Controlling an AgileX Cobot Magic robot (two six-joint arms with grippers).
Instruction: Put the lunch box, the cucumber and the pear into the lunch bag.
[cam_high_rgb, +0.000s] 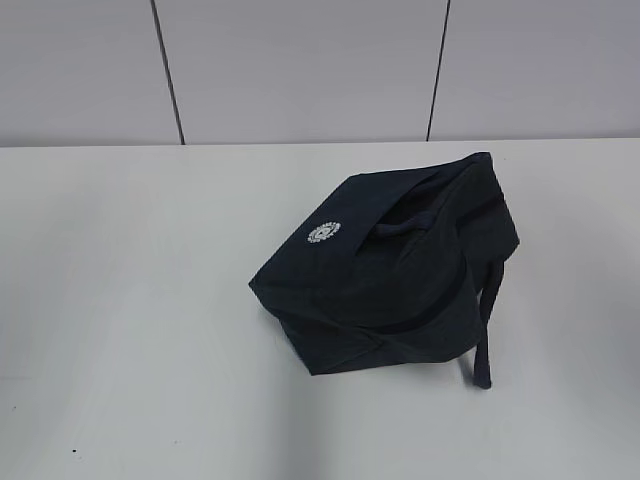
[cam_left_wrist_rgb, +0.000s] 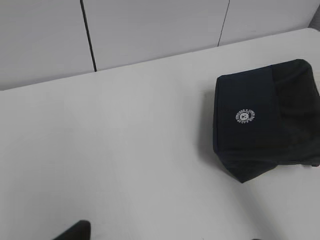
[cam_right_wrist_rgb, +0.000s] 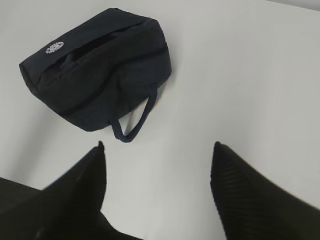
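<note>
The lunch bag (cam_high_rgb: 385, 270) is a dark navy boxy fabric bag with a small white round logo (cam_high_rgb: 323, 232). It sits slumped on the white table, right of centre. One strap handle (cam_high_rgb: 485, 330) hangs down its right side. The left wrist view has the lunch bag (cam_left_wrist_rgb: 260, 120) at the right. The right wrist view has the lunch bag (cam_right_wrist_rgb: 100, 65) at the upper left. My right gripper (cam_right_wrist_rgb: 159, 146) is open over bare table, short of the strap loop (cam_right_wrist_rgb: 132, 122). My left gripper (cam_left_wrist_rgb: 167, 236) shows only fingertips (cam_left_wrist_rgb: 75, 232) set wide apart, open and empty. The lunch box, the cucumber and the pear are out of view.
The white table (cam_high_rgb: 150, 300) runs back to a pale panelled wall (cam_high_rgb: 300, 70) with dark vertical seams. Neither arm appears in the exterior view.
</note>
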